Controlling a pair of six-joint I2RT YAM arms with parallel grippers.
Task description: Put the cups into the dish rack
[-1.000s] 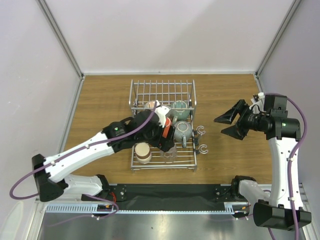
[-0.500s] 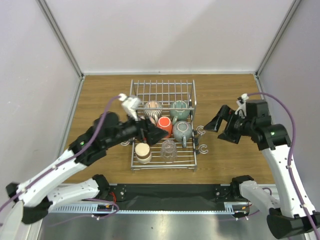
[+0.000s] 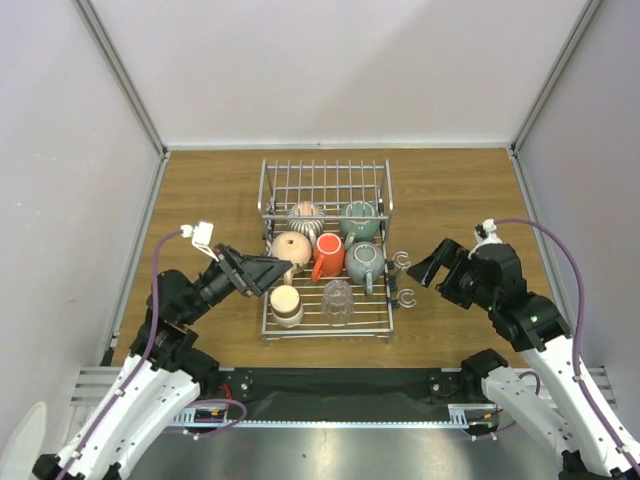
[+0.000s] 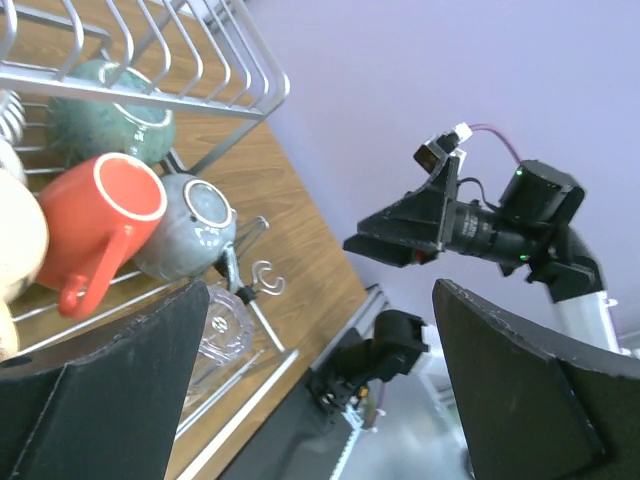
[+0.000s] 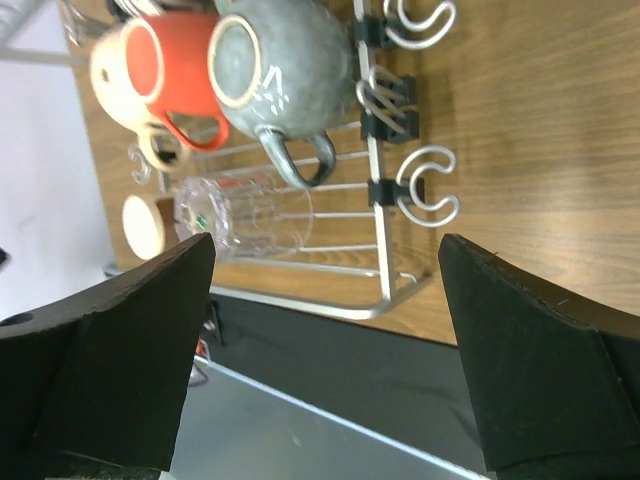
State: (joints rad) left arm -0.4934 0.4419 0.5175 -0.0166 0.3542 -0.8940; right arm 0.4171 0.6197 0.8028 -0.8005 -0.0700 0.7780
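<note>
Silver wire forms the dish rack (image 3: 325, 164); it stands at the middle of the wooden table (image 3: 200, 200), with its raised section of upright tines on the side away from my bases.

Contents, back row: ribbed silver-grey cup (image 3: 305, 214) on the left; teal-green cup (image 3: 357, 218) on the right.

Contents, middle row, left to right: beige mug (image 3: 291, 247); red-orange mug (image 3: 328, 256), upside down with its handle toward the near edge; grey-green mug (image 3: 365, 262), just beside the red-orange mug and close to the rack's right rail.

Contents, front row: brown-banded beige cup (image 3: 286, 305) on the left, mouth down; clear glass (image 3: 337, 300) beside it, on the flat slats; whether the glass stands or lies, I cannot tell.

Three small hooks (image 3: 402, 279) project from the rack's right side over the bare wood.

My left gripper (image 3: 272, 273) sits at the rack's left edge; its fingers are spread wide and nothing lies between them; the tips point across the rack, near the beige mug; whether they touch it, I cannot tell.

My right gripper (image 3: 432, 263) sits to the right of the rack, near the hooks but apart from them; its fingers are likewise spread wide and hold nothing; its wrist view looks between them onto the red-orange mug, the grey-green mug, the clear glass and the hooks.
</note>
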